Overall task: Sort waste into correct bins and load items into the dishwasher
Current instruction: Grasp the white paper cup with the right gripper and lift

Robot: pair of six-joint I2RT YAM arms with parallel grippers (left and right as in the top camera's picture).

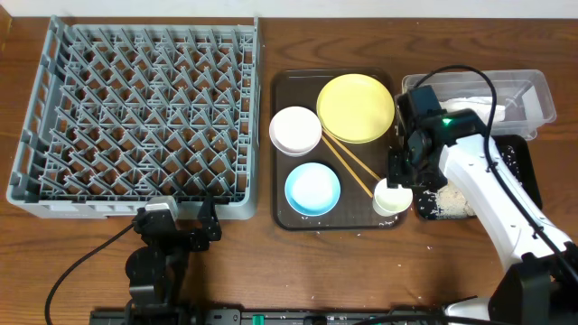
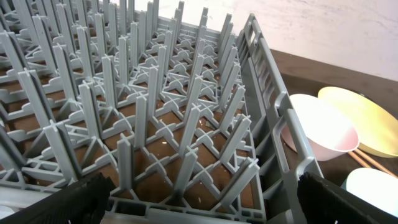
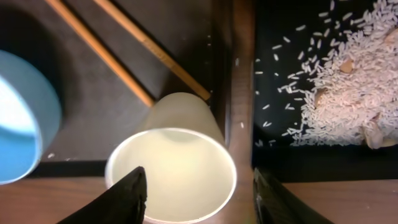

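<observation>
The small white cup [image 1: 392,199] sits tilted at the front right corner of the brown serving tray [image 1: 279,181]. My right gripper [image 1: 403,174] is open around it; in the right wrist view the cup [image 3: 171,168] lies between the fingers [image 3: 199,177]. The chopsticks [image 1: 352,167], yellow plate [image 1: 356,108], white bowl [image 1: 295,129] and light blue bowl [image 1: 312,188] lie on the tray. Rice [image 1: 449,200] lies in the black tray [image 1: 519,162]. My left gripper [image 1: 179,221] is open and empty at the grey dish rack's [image 1: 144,209] front edge. The wrapper is in the clear tub.
The clear tub [image 1: 533,90] stands at the back right with something white in it, partly hidden by my right arm. In the left wrist view the rack wall [image 2: 267,93] is close ahead, with the white bowl [image 2: 323,134] and yellow plate [image 2: 367,118] beyond it.
</observation>
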